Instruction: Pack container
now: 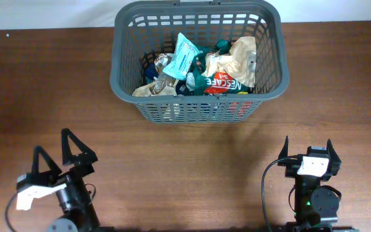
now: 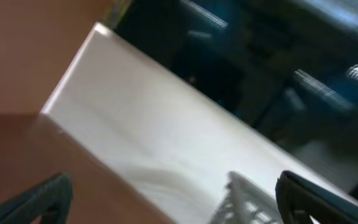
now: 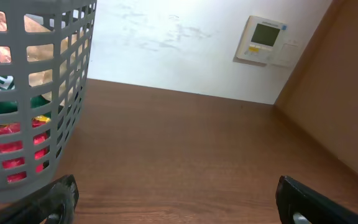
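Left gripper (image 1: 51, 141): fingers spread apart, nothing between them, high over bare table (image 1: 185, 180). Right gripper (image 1: 308, 143): fingers likewise spread, empty, well apart from the left unit.

Ahead of both, past a bare strip of table: container (image 1: 198, 111), upright, ahead-right of the left unit and ahead-left of the right unit. Not touched by either. Seen in the right wrist view as a lattice wall at far left, with red and green packaging behind the slots.

Inside, heaped toward the near wall: Nescafe packet (image 1: 227, 84), red and green, against the near right side. Further in, blue packet (image 1: 184, 55), tilted on top of the heap. Beside it to the right, beige packet (image 1: 242, 55).

Beyond the table edge: white wall with wall panel (image 3: 265, 38), ahead-right of the right unit.
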Motion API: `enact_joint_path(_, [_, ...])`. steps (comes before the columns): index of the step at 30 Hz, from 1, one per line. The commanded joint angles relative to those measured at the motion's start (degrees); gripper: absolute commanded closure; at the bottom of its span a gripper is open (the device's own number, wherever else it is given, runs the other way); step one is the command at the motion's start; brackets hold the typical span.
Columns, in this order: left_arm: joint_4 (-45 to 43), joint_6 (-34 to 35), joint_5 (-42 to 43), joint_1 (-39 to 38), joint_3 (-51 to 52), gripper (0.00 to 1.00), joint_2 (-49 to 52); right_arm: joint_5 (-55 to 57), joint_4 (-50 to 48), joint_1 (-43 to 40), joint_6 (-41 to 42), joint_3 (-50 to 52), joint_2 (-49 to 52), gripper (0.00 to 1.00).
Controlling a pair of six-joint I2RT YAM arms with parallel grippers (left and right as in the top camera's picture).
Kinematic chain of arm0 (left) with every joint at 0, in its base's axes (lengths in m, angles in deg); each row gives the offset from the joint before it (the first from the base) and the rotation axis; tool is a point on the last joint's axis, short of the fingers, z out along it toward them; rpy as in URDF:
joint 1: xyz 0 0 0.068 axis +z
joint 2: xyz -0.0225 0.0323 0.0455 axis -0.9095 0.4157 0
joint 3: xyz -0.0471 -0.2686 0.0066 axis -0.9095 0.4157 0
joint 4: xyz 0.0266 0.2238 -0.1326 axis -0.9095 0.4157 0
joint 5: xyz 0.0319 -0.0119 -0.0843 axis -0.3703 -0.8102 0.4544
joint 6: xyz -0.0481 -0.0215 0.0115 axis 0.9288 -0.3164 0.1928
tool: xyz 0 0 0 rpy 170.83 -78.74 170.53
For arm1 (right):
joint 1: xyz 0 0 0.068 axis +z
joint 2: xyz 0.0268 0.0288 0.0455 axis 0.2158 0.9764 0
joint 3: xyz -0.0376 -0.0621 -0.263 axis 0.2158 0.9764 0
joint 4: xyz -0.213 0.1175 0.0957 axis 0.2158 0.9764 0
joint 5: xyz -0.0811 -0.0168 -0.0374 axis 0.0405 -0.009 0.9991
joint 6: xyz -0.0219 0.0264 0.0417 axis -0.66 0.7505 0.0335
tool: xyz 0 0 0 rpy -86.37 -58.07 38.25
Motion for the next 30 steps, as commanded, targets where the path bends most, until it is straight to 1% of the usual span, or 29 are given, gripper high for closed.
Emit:
enact_joint_path(1, [-6.19, 5.95, 2.29, -0.22, 6.01, 0.01, -1.92, 0.74, 0.20, -0.11, 0.24, 0.35, -0.11, 0.01])
enact_joint_path(3, [-10.82, 7.39, 2.27, -0.22, 9.07, 0.01, -2.91, 0.74, 0.22, -0.11, 0.24, 0.35, -0.11, 0.01])
enact_joint_path(6, [-15.78, 7.37, 2.29, -0.22, 12.59, 0.01, -4.20, 0.74, 0.20, -0.11, 0.24, 0.35, -0.11, 0.01])
enact_joint_path(11, [-14.82, 7.54, 1.81, -0.22, 12.83, 0.01, -4.15, 0.74, 0.20, -0.11, 0.24, 0.35, -0.11, 0.01])
enact_joint_path(14, [-10.64, 7.56, 1.70, -0.24, 12.83, 0.01, -4.15, 0.74, 0.20, -0.11, 0.24, 0.35, -0.11, 0.01])
enact_joint_path(21, [2.84, 7.56, 4.07, -0.22, 12.83, 0.01, -4.15, 0.74, 0.20, -0.11, 0.24, 0.35, -0.11, 0.01])
enact_joint_path(30, [11.47, 7.56, 4.04, -0.17, 12.83, 0.01, -4.15, 0.74, 0.20, -0.11, 0.22, 0.35, -0.11, 0.01])
